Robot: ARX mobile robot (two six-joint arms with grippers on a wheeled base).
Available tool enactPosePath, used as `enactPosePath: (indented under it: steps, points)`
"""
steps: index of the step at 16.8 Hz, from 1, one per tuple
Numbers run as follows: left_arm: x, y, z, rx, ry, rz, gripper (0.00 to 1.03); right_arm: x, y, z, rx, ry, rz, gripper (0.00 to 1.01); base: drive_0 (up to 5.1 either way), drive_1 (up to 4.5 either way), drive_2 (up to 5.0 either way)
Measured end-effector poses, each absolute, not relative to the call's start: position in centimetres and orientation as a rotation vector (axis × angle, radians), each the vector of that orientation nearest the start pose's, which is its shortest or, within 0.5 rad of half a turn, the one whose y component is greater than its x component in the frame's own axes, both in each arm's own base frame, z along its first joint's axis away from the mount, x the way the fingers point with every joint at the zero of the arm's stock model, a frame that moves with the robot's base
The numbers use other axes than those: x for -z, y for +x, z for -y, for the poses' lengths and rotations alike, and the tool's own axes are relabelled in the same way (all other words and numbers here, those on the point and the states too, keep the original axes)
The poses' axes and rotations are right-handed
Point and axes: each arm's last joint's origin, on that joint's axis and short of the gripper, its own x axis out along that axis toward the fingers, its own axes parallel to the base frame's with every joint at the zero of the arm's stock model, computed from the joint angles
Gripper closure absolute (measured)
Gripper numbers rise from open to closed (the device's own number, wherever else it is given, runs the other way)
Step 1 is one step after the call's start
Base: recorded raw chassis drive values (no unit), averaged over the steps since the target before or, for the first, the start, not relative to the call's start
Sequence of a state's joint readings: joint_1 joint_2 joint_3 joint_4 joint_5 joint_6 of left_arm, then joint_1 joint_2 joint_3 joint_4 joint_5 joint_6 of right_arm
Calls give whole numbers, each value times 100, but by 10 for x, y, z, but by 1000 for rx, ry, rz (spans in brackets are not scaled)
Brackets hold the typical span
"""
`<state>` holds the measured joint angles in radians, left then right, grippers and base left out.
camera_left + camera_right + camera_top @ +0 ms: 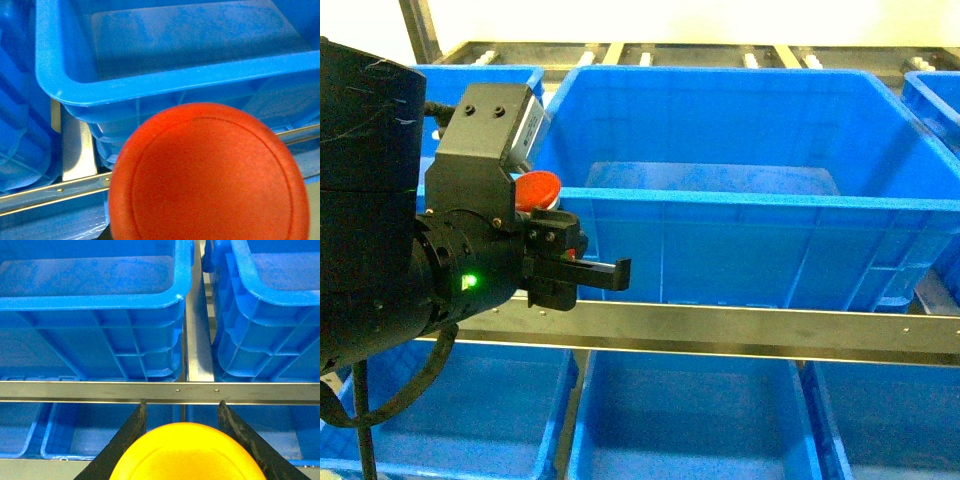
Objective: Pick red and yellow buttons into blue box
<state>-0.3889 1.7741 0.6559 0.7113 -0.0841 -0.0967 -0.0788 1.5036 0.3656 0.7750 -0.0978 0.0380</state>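
Observation:
The red button (538, 188) sits in my left gripper (603, 270), which is shut on its body just outside the near left corner of the big blue box (740, 202). In the left wrist view the red cap (207, 175) fills the lower frame and hides the fingers; the box rim (150, 82) lies just ahead. The yellow button (187, 455) is held in my right gripper (181, 405), whose black fingers (131, 432) stand on both sides of the cap. It hangs in front of the shelf rail, below the blue box (100, 302). The right gripper is outside the head view.
A metal shelf rail (740, 332) runs under the big box. More blue boxes stand on the lower shelf (690, 420) and beside the big box, at left (485, 75) and right (935, 100). A metal divider (199, 350) separates two upper boxes.

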Motion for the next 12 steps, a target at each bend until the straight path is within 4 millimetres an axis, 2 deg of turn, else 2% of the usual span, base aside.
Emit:
enactPosePath:
  steps: [6,8,12]
  points:
    - [-130,300,121,283,1,-407,78,-137,252,17,-20,67,-378,63,0,0,0]
    - [-130,300,121,283,1,-406,78,-148,264,17,-31,70,-362,63,0,0,0]
    - [-130,300,121,283,1,-406,78,-190,301,0,-107,89,-253,63,0,0,0]
